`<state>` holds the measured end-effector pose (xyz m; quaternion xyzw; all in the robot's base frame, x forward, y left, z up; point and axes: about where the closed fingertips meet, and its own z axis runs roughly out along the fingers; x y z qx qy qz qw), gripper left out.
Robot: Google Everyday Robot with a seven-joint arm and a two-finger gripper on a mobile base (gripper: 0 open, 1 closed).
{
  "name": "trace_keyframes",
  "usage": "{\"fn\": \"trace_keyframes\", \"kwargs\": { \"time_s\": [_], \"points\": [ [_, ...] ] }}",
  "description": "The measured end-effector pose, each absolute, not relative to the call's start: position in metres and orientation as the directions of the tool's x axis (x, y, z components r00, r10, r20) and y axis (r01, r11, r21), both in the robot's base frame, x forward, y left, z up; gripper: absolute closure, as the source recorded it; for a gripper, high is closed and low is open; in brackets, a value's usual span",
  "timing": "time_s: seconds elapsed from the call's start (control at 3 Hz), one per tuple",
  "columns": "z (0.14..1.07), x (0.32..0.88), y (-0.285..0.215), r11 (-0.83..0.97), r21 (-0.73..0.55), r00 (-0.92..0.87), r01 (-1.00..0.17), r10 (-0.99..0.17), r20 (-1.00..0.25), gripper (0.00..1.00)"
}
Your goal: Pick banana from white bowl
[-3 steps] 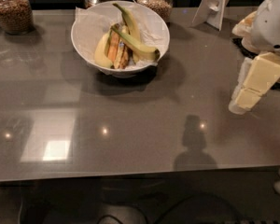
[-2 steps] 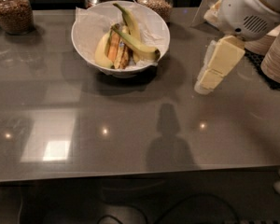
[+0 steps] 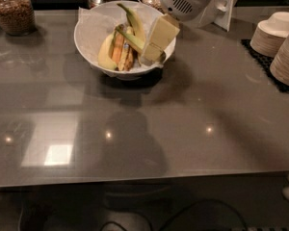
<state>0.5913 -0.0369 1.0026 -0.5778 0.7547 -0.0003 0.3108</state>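
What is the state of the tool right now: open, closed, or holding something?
Tool: low over the right side of the white bowl, next to the banana; whether it is open, closed or holding anything cannot be told.

One end of banana (image 3: 134, 24) behind gripper (image 3: 153, 54) (over white bowl (image 3: 85, 47))
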Motion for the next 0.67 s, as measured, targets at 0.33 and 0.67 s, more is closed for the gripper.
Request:
{"fn": "trace_keyframes", "kwargs": {
  "time_s": [0.33, 0.67],
  "points": [
    [1.0029, 0.5933, -0.0324, 0.378, -0.346, -0.187, -0.859, -0.859, -0.477, 0.0],
    [1.0028, 0.5934, -0.0328, 0.38, -0.345, -0.187, -0.859, -0.858, -0.478, 0.0]
  ]
}}
